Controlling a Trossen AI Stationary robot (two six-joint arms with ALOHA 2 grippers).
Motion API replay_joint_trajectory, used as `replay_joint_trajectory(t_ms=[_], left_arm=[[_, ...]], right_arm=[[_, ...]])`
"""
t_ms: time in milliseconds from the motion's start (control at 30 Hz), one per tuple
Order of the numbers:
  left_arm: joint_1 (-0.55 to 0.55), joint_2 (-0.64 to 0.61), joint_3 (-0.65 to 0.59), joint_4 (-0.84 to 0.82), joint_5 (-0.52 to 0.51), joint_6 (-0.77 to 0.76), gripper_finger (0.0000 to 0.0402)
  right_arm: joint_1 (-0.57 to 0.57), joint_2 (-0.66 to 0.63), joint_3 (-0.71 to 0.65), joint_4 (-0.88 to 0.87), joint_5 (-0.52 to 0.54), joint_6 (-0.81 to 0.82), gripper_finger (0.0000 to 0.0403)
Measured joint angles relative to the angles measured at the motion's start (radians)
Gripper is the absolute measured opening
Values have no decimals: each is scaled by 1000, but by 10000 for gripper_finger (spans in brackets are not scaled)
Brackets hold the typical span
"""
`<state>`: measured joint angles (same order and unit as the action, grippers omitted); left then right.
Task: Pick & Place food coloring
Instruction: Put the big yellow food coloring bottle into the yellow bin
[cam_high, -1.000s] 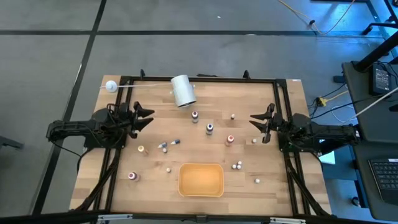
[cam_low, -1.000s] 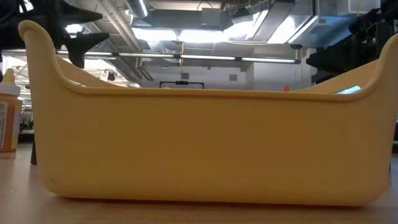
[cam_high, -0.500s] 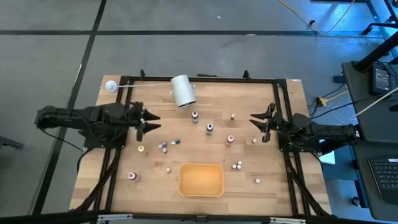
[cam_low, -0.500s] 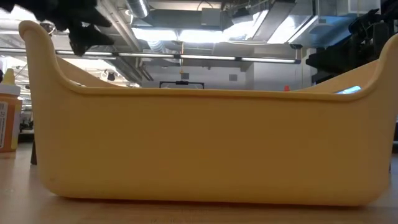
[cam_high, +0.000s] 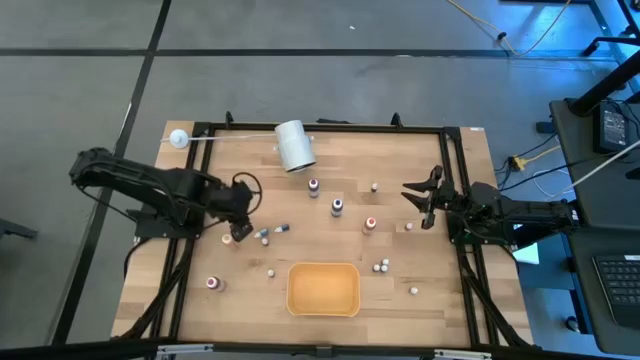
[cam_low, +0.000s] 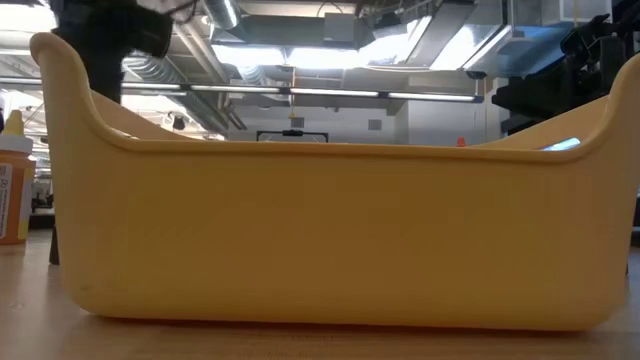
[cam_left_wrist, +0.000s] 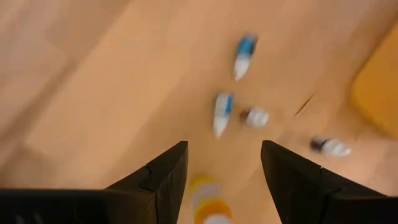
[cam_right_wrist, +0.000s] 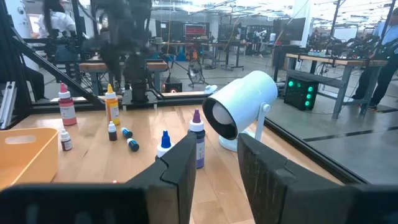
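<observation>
Several tiny food coloring bottles are scattered on the wooden table, among them one purple-capped, one red-capped and two blue-capped ones lying flat. My left gripper points down over an orange-capped bottle. In the left wrist view the left gripper is open, and the orange cap shows low between the fingers, with the blue-capped bottles beyond. My right gripper waits open at the table's right side.
A yellow bin sits near the table's near edge and fills the low view. A big white cylinder roll lies near the far edge. Beside it is a small white ball on a rod. A black frame edges the table.
My left arm has reached out from the table's left side toward the middle. The left gripper has tipped from level to pointing down and now stands over the orange-capped bottle. My right arm has kept still, and no bottle has moved.
</observation>
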<state>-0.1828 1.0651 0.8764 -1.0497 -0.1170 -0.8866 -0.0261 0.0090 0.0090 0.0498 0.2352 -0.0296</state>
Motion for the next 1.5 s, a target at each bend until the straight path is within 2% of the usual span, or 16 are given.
replay_joint_trajectory(t_ms=[133,367,600,1033,1267,1500], left_arm=[[-38,76,0,-31,44,-111,198],[-92,178,0,-41,51,-188,198],[-131,244,0,-120,53,-262,198],[-180,235,0,-136,142,-320,198],[-197,235,0,-133,144,-323,197],[-197,235,0,-133,142,-306,158]], right_arm=[[0,0,0,0,0,2,120],[0,0,0,0,0,3,120],[0,0,0,0,0,50,120],[0,0,0,0,0,51,120],[0,0,0,0,0,51,120],[0,0,0,0,0,51,120]])
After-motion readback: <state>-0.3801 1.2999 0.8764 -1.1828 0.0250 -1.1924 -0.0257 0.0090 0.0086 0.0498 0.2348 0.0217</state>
